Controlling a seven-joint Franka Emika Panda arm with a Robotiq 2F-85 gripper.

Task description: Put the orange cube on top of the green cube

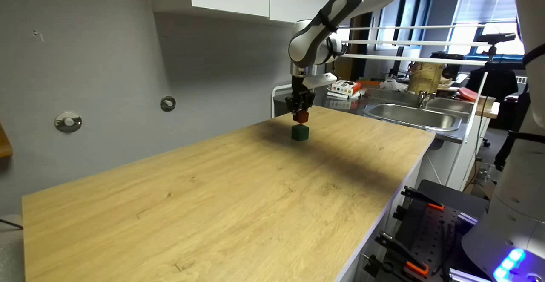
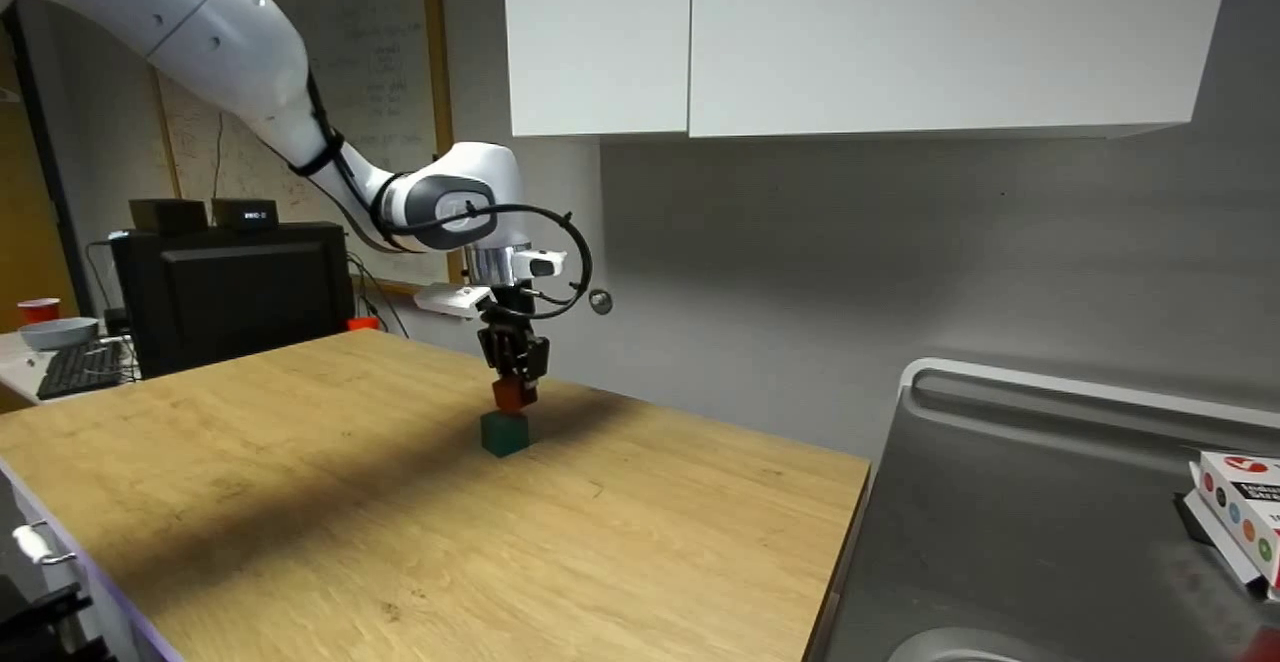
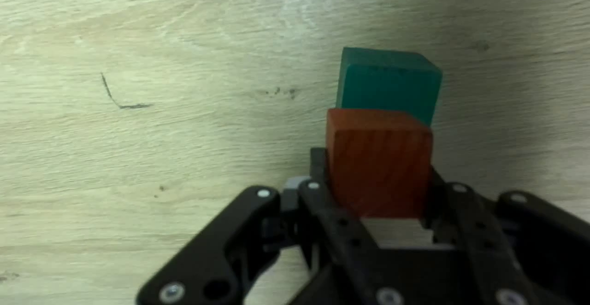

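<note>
Orange cube (image 3: 381, 169) held between your fingers (image 3: 318, 163), square it over the green cube (image 3: 388, 88) at wrist-view twelve o'clock, then lower gently.

Tabletop (image 3: 207, 134) and orange cube (image 3: 380, 173) show wood grain; at the latter's wrist-view twelve o'clock, the green cube (image 3: 392, 86) looks smooth.

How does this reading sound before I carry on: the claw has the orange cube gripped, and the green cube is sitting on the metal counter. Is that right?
Not quite: the surface is wrong. The green cube is sitting on the wooden tabletop, as both exterior views show. The claw does have the orange cube gripped.
</note>
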